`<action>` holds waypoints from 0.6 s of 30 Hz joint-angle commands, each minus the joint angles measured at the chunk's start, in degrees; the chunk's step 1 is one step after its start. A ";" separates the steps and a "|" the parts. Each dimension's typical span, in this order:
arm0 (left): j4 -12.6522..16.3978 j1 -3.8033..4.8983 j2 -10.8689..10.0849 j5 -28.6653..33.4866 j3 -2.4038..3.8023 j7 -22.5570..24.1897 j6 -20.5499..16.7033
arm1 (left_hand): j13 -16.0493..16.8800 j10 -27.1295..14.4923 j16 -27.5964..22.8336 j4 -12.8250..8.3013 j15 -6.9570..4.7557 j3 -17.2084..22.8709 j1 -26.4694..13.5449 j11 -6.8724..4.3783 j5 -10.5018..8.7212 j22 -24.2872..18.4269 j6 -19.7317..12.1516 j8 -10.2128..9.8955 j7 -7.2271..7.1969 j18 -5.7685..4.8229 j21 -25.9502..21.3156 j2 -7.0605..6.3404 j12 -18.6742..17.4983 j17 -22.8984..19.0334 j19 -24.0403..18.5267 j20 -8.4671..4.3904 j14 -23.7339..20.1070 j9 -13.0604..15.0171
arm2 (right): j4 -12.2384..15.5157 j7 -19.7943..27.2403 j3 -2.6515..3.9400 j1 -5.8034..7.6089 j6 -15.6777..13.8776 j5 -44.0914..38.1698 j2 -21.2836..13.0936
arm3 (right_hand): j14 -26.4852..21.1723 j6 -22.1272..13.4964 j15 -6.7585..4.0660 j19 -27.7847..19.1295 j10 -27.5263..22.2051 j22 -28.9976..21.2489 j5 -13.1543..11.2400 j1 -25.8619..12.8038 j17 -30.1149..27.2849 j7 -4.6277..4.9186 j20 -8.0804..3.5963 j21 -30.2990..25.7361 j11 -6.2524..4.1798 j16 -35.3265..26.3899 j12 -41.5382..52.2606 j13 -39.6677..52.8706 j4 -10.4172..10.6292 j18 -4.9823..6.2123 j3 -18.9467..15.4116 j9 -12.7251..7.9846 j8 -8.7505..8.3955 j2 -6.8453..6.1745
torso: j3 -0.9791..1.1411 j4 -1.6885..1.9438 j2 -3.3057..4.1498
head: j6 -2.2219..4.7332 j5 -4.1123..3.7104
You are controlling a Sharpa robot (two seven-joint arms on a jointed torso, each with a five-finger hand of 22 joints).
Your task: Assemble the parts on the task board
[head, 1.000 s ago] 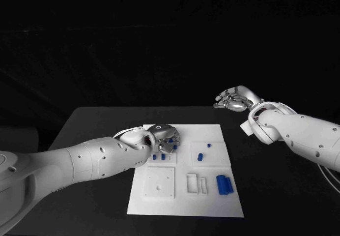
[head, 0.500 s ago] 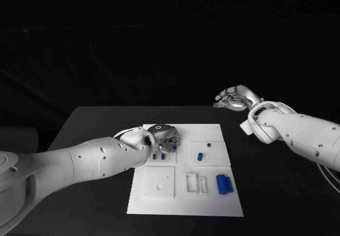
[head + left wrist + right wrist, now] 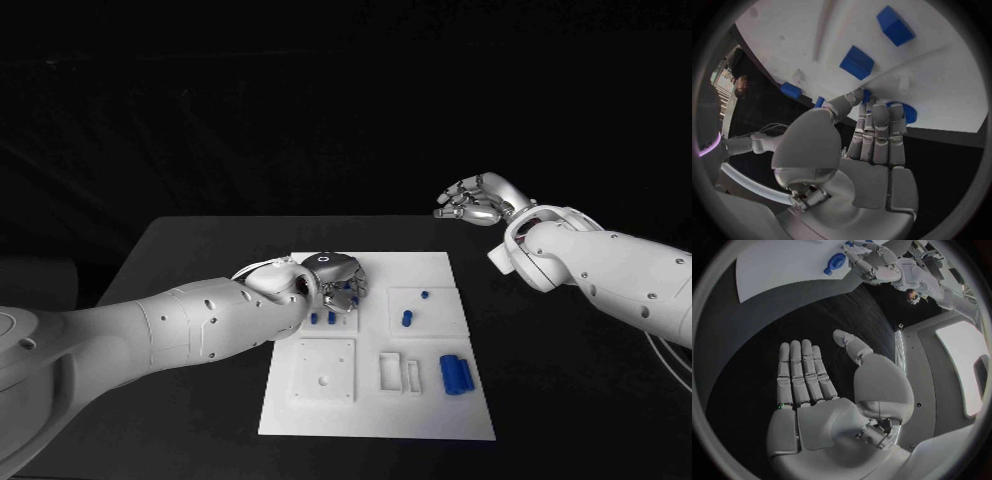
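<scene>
We see the board [image 3: 378, 350] lying in the middle of the black table [image 3: 188, 250]. Our left hand [image 3: 335, 283] is over the board's far left part, fingers bent down toward it. In the left wrist view, its fingers [image 3: 879, 131] lie close together with their tips at a round blue part [image 3: 906, 112] on the board, and the thumb tip is beside a small blue piece [image 3: 866, 95]; we cannot tell whether anything is actually gripped.

Two small blue pegs [image 3: 323, 319] stand just beside that hand on the board. Further right are a blue pin [image 3: 426, 295] and an oblong blue piece [image 3: 407, 319], each on the same raised square. Near the board's right edge lie two blue cylinders [image 3: 456, 374], side by side and touching. A white square block [image 3: 326, 370] sits at the near left, with a narrow white frame [image 3: 391, 372] between it and the cylinders.

Our right hand [image 3: 476, 203] hangs above the table's far right side, well apart from the board. The right wrist view shows its fingers [image 3: 802, 372] straight and side by side, thumb apart, holding nothing.
</scene>
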 commanded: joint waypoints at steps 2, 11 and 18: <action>0.20 -0.25 0.01 -1.38 -0.19 -3.31 2.87 | 0.03 0.21 0.27 -0.03 0.00 0.07 0.21 0.15 -0.26 0.99 0.23 0.05 0.14 2.18 0.26 0.60 0.29 0.04 0.61 -0.52 0.42 -0.15 | 0.16 0.56 0.02 -0.02 0.67 -0.10 -0.01 | -0.54 -0.33 -0.04 -0.14 0.02 0.07 0.23 -0.15 -0.11 0.15 0.43 -0.27 0.07 0.28 0.28 -0.10 0.13 1.17 -0.20 -0.09 0.12 0.54 | 0.01 0.00 0.04 | 0.02 -0.05; -0.18 -0.26 0.14 -1.93 -0.20 -2.99 2.21 | -0.07 0.39 0.52 -0.37 -0.07 0.46 0.95 0.08 0.02 0.86 0.49 0.17 0.09 2.28 0.34 1.13 0.42 0.04 1.18 -0.60 0.95 -0.33 | 0.19 0.58 0.02 -0.02 0.66 -0.06 -0.01 | -0.55 -0.31 -0.04 -0.13 0.03 0.09 0.23 -0.16 -0.16 0.15 0.43 -0.29 0.07 0.32 0.30 -0.14 0.14 1.17 -0.21 -0.10 0.12 0.54 | 0.00 -0.01 -0.01 | 0.03 0.04; -0.75 -0.36 0.35 -2.35 -0.25 -0.88 -0.06 | 0.18 2.87 0.86 -0.41 -1.04 0.60 1.14 -0.91 0.95 0.78 2.53 1.27 -0.68 2.56 0.95 2.02 1.53 -0.09 2.94 -1.27 3.11 -0.22 | 0.24 0.61 0.02 -0.02 0.65 -0.04 -0.01 | -0.56 -0.31 -0.05 -0.13 0.03 0.11 0.24 -0.18 -0.19 0.15 0.44 -0.30 0.07 0.35 0.32 -0.16 0.15 1.18 -0.22 -0.10 0.13 0.54 | -0.01 -0.01 0.00 | 0.10 0.07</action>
